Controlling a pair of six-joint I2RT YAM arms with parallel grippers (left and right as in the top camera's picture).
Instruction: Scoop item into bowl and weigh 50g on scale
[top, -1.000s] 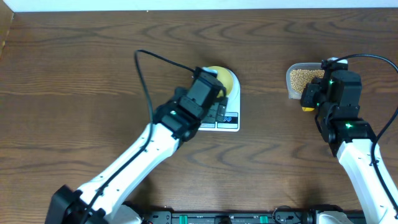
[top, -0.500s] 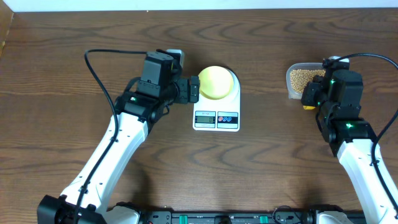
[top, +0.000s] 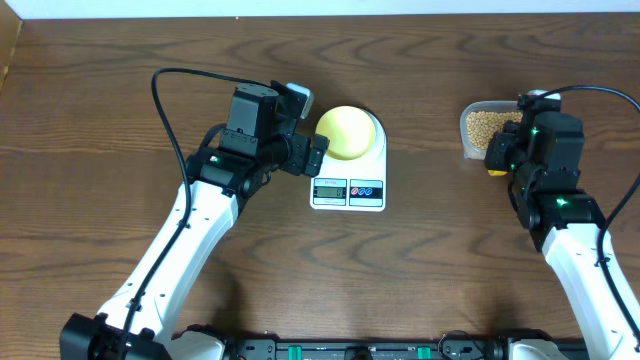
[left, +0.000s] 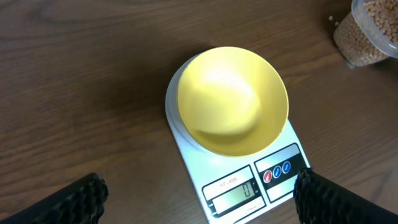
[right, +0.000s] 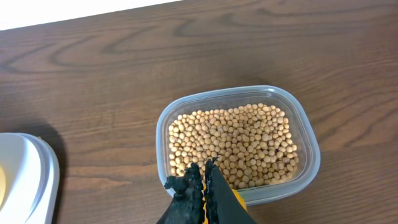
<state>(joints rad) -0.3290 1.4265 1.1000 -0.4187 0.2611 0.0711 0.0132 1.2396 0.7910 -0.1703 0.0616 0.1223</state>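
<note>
The left arm (top: 190, 232) and right arm (top: 582, 258) wear white link shells between black joint housings. A black cable (top: 168, 76) loops off each wrist. Small green lights (top: 562, 202) glow on the black blocks. The jaws are black and rough-textured.

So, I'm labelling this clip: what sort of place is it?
Likely a robotics lab bench, not a kitchen: left arm and right arm at a wood table, with a scale and beans.

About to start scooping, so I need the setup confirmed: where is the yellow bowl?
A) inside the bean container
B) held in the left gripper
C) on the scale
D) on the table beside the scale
C: the bowl sits empty on top of the scale.
</note>
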